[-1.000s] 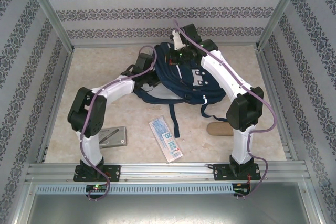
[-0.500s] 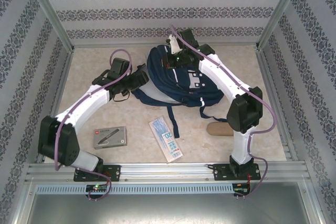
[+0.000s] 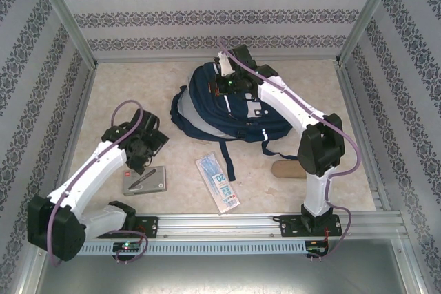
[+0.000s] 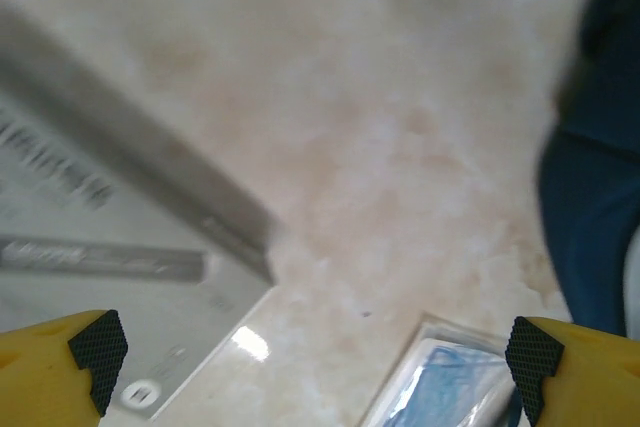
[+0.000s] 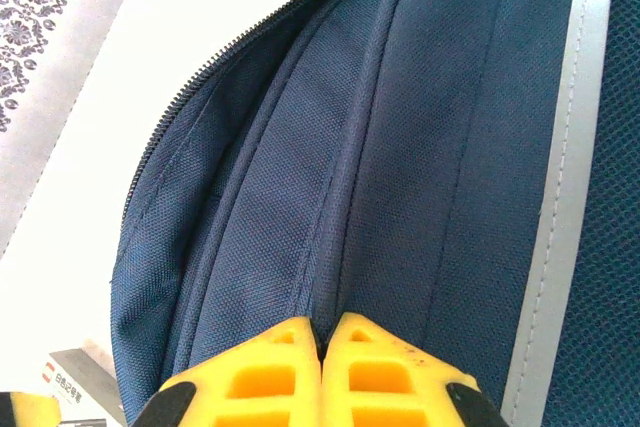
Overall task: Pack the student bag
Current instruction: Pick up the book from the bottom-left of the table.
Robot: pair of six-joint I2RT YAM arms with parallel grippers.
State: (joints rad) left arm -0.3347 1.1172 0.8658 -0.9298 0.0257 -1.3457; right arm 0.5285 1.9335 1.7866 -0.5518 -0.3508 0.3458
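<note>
Overhead view of a pale table [image 3: 103, 94] inside patterned walls. In the upper middle of the frame, lying flat: the student bag [image 3: 207, 105], navy blue, top end toward the upper edge, dark straps trailing toward the lower middle. At the bag's upper end, the right gripper [image 3: 227, 82], closed tight. In the right wrist view, yellow fingers meeting at the right gripper [image 5: 322, 347] at the bottom centre, tips against a fold of the student bag [image 5: 400, 147], with an open zip line curving along the upper left; impossible to tell whether any cloth is caught between them. At the left centre of the overhead view, well apart from the bag, the left gripper [image 3: 147, 144], spread wide and holding nothing. Just below it in the frame, a flat grey box [image 3: 144, 180], long side running left to right. Right of that, in the lower middle, a blue-and-white packet [image 3: 218, 182], long axis slanting from upper left to lower right, and farther right a small tan object [image 3: 284, 169]. In the left wrist view, the left gripper [image 4: 313, 372] above bare table, the grey box [image 4: 90, 247] blurred at lower left, the packet [image 4: 440, 392] at lower right, the student bag [image 4: 590, 207] along the right edge. Probably a pick-up next: box and packet both much nearer the left arm, the bag up and to the right of that gripper.
</note>
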